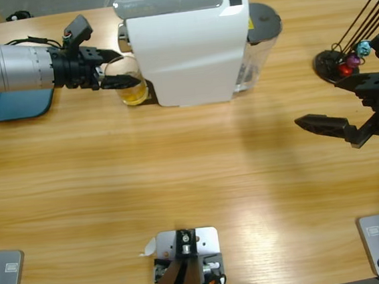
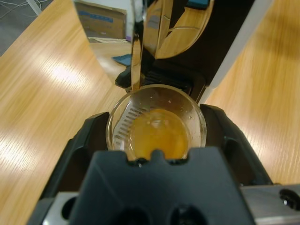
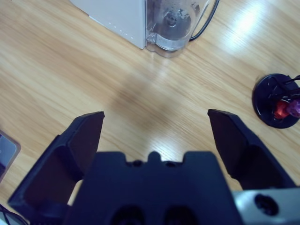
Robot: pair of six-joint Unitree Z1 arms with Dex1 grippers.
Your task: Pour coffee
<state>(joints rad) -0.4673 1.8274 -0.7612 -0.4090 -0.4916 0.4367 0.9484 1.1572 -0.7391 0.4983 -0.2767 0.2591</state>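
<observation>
Amber coffee [image 2: 157, 136] lies as a shallow layer in the bottom of a clear glass [image 2: 156, 123], which stands at the front of the white coffee machine [image 1: 187, 45], at the machine's left end in the high view. The left claw [image 1: 117, 70] reaches in from the left edge of the bench [image 1: 179, 176], and its two black jaws sit on either side of the glass, pressed close against its wall. In the left wrist view the machine's shiny spout part hangs just above the glass rim.

A blue tray [image 1: 18, 105] lies under the left arm near the bench's left edge. The right claw [image 3: 154, 124] hovers over bare wood well to the right of the machine, jaws spread wide with nothing between them. Near it stands a black round stand [image 1: 333, 62] with thin rods and a few coloured capsules [image 1: 353, 61].
</observation>
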